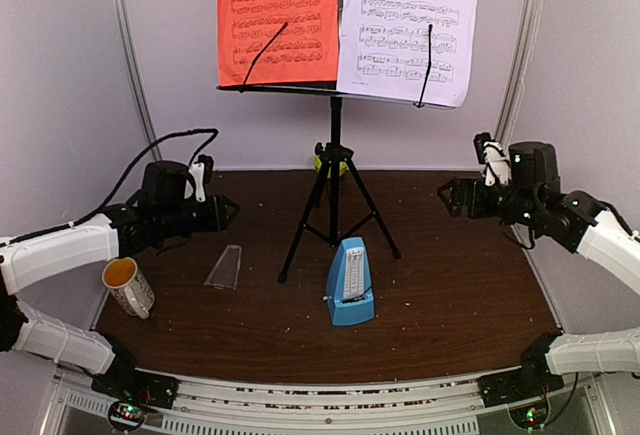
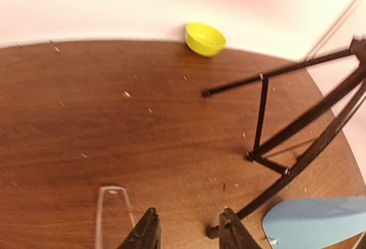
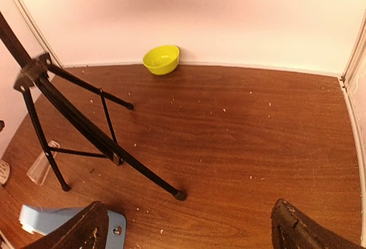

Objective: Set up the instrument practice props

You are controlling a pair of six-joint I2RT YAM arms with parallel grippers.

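Observation:
The black music stand (image 1: pixel 335 170) stands on its tripod at the table's back middle, with a red sheet (image 1: pixel 277 17) and a white sheet (image 1: pixel 408 25) on its desk. The blue metronome (image 1: pixel 350 282) stands upright in front of the tripod, and its clear cover (image 1: pixel 224 267) lies on the table to the left. My left gripper (image 1: pixel 232 213) is open and empty above the table, left of the tripod; the cover (image 2: pixel 111 217) shows beside its fingers. My right gripper (image 1: pixel 446 198) is wide open and empty at the right, with a tripod leg (image 3: pixel 103 140) and the metronome (image 3: pixel 54 220) in its view.
A white patterned mug (image 1: pixel 128 286) stands at the front left, under my left arm. A small yellow-green bowl (image 1: pixel 331 163) sits against the back wall behind the tripod, also seen in the left wrist view (image 2: pixel 205 39) and the right wrist view (image 3: pixel 161 59).

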